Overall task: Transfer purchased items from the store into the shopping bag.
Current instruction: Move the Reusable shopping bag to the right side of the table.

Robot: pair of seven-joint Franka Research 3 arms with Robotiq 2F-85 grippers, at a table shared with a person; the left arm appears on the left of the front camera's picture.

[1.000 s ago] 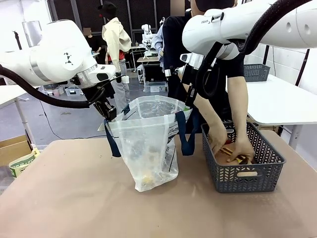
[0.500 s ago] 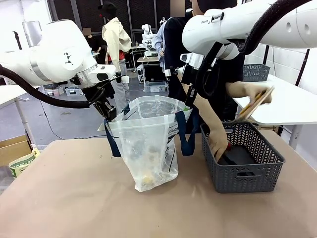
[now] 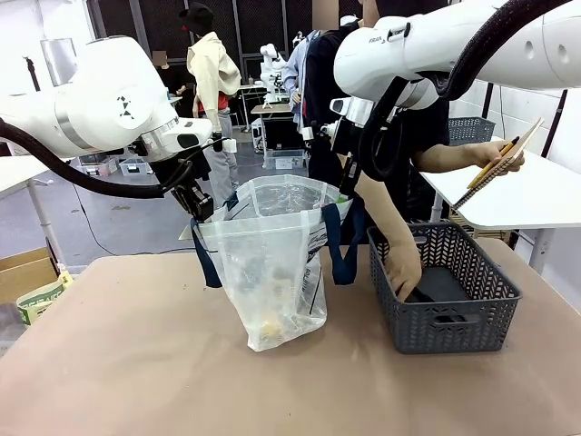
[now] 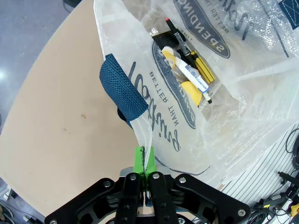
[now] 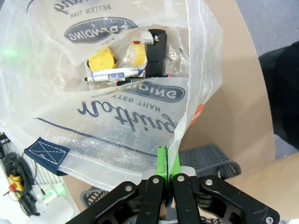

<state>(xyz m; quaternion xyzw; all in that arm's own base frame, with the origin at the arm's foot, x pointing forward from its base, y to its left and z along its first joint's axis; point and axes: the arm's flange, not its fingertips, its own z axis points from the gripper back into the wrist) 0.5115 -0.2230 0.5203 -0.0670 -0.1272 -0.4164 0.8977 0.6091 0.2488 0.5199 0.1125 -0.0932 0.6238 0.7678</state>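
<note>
Left wrist view: my left fingers [image 4: 138,162] pinch the shopping bag [image 4: 163,121] rim, right fingers [image 5: 161,161] likewise; film looks thin, floppy, slippery, so grip the hem.

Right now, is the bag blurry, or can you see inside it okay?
Front view: the shopping bag is see-through plastic, so shapes inside look hazy. Left wrist view: sharp, the marker shows clearly, but the bag's print stands upside down. Right wrist view: a green glow smears the plastic at the left edge.
</note>
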